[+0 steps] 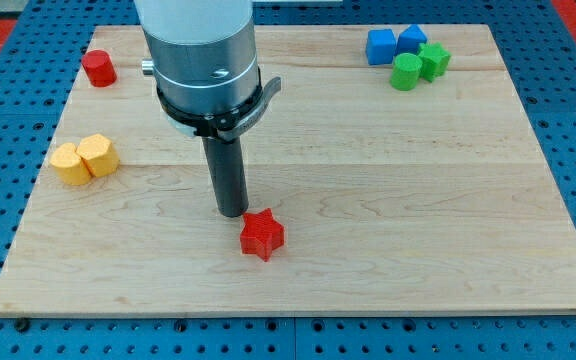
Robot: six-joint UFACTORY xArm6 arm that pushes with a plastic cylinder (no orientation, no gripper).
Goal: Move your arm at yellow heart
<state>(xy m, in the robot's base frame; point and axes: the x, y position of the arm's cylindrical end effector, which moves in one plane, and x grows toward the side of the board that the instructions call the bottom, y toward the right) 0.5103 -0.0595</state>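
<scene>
Near the board's (388, 250) left edge, a pale yellow heart (71, 163) is seen touching a yellow block (99, 154). No claw is fitted; my tip (232, 212) rests mid-board, beside the red star (262, 235). The arm's upper part is cropped.

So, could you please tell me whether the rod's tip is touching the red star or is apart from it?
Cannot tell for sure: my tip sits just up and left of the red star, with at most a sliver of board between them.

On a pale wooden board (368, 200) with fine grain lines, a red star (262, 235), a red cylinder (98, 68), two yellow blocks (85, 159), two blue blocks (395, 44) and two green blocks (418, 67) are seen, below a grey arm with a dark rod (230, 178).
</scene>
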